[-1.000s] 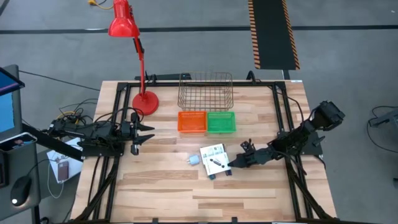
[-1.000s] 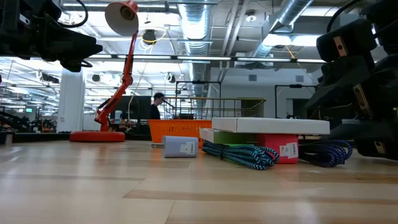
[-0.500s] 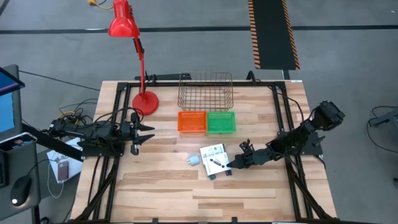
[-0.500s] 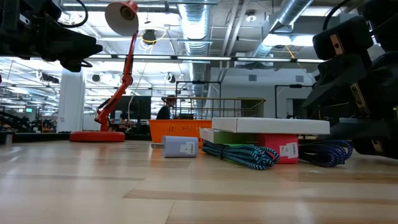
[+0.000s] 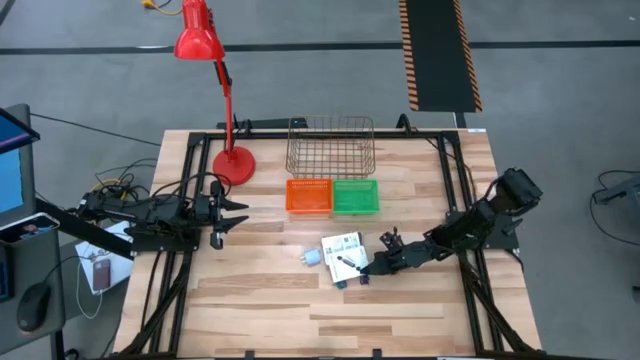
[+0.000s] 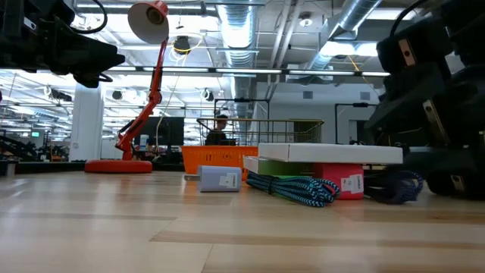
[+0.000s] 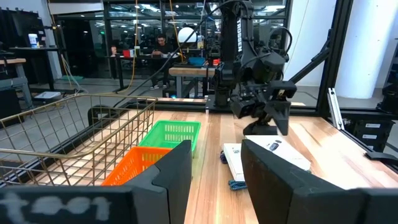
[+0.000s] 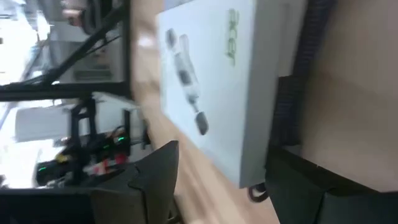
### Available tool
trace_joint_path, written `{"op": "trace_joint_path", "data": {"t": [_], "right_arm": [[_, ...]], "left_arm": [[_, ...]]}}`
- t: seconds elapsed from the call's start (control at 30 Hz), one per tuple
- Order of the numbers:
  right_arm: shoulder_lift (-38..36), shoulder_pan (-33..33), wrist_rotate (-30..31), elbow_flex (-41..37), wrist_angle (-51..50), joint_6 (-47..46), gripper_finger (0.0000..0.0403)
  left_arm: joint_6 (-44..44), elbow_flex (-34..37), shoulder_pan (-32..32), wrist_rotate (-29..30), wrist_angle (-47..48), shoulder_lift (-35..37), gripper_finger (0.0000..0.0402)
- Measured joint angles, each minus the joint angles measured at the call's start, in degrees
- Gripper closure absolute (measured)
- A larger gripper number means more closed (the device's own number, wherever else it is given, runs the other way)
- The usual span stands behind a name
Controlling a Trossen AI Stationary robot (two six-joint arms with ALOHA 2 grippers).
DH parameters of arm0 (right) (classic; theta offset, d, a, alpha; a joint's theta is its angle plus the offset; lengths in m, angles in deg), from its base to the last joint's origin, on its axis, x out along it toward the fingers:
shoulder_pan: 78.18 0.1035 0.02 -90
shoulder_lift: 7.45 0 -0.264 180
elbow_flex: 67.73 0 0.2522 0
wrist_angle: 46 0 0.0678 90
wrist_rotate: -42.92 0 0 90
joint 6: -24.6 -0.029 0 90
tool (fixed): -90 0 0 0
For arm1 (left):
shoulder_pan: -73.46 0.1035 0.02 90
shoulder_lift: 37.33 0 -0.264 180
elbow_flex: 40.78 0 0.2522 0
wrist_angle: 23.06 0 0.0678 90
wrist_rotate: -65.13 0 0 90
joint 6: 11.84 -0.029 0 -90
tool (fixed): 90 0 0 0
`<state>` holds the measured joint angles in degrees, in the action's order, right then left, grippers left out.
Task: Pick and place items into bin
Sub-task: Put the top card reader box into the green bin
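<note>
A white printed card pack [image 5: 343, 252] lies flat near the table's middle, with a picture of a stylus printed on top. In the low view it rests on a pink block [image 6: 339, 181], with teal braided cords [image 6: 294, 188] in front. A pale blue lump [image 5: 311, 257] lies to its left. My right gripper [image 5: 362, 272] is open, low at the pack's right near corner. In the right wrist view its fingers [image 8: 155, 177] stand on either side of the pack's edge [image 8: 214, 81]; I see no touch. My left gripper [image 5: 226, 215] waits open above the table's left side.
An orange bin [image 5: 309, 196] and a green bin [image 5: 356, 196] sit side by side behind the items. A wire basket [image 5: 331, 147] stands behind them. A red desk lamp [image 5: 232, 160] has its base at the far left. A person shows in the room beyond.
My right gripper has crept toward the table's left, closer to the white pack, staying low and open. In the low view it now covers the blue cord at the pack's right end. The items have not moved.
</note>
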<state>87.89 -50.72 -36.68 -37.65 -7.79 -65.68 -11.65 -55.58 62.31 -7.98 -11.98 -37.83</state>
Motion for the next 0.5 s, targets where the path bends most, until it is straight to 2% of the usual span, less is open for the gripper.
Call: {"op": "trace_joint_path", "data": {"t": [0.13,0.37,0.5], "right_arm": [[3.4,-1.1,-2.0,0.0,5.4,-0.6,0.0188],[4.0,-2.1,-3.6,-0.1,6.2,-0.1,0.019],[4.1,-2.2,-3.9,-0.1,6.2,0.0,0.0205]], "left_arm": [[0.0,0.0,0.0,0.0,0.0,0.0,0.0274],[0.0,0.0,0.0,0.0,0.0,0.0,0.0274],[0.0,0.0,0.0,0.0,0.0,0.0,0.0274]]}}
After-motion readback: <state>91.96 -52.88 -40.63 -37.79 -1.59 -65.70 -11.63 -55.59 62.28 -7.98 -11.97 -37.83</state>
